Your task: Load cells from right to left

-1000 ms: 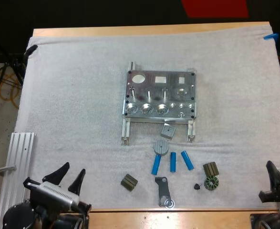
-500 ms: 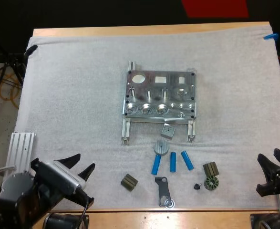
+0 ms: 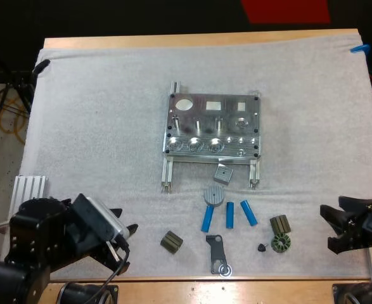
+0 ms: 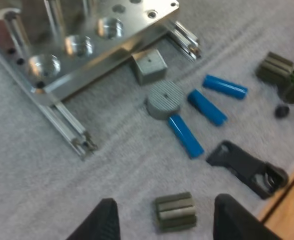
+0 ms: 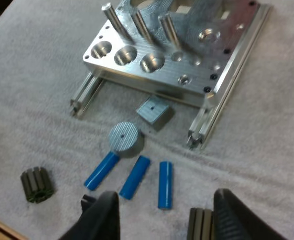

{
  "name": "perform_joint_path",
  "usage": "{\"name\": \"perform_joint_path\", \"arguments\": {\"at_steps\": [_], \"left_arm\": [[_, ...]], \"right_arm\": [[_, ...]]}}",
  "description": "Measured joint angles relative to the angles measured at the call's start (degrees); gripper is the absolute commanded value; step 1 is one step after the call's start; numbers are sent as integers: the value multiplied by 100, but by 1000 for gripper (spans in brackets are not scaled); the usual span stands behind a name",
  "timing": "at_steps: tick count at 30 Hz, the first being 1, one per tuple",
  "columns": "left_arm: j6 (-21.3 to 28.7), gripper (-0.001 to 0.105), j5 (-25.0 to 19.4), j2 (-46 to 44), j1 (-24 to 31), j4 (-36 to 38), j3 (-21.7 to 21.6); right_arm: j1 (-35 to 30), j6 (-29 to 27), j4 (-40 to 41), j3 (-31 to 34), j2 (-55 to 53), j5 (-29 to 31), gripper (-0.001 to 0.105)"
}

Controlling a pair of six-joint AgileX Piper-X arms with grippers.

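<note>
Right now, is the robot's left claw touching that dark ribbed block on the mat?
Apart. In the left wrist view the left gripper is open, and its fingers stand either side of the dark ribbed block with clear gaps.

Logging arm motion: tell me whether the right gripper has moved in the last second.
Yes. In the high view the right gripper, jaws apart, has closed in on the ribbed block, which stayed put.

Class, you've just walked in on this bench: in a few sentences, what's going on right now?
Nothing is being handled. The left gripper and right gripper are both open and empty, at the mat's near side. The three blue cylinders lie loose on the mat in front of the metal fixture, whose round sockets look empty.
</note>
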Motion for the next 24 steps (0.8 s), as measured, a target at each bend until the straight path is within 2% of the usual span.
{"name": "perform_joint_path", "arguments": {"at_steps": [6,11,16,24], "left_arm": [[24,42,0,195,-704,98,0],[-222,42,-403,530,-1216,127,-28],[-868,43,-542,973,-1626,-234,-27],[-1909,43,-567,1649,-2128,-1049,-27]], "right_arm": [[0,0,15,0,278,-193,43],[0,0,15,0,426,-217,43],[0,0,15,0,510,-492,43],[0,-84,15,0,516,-535,43]]}}
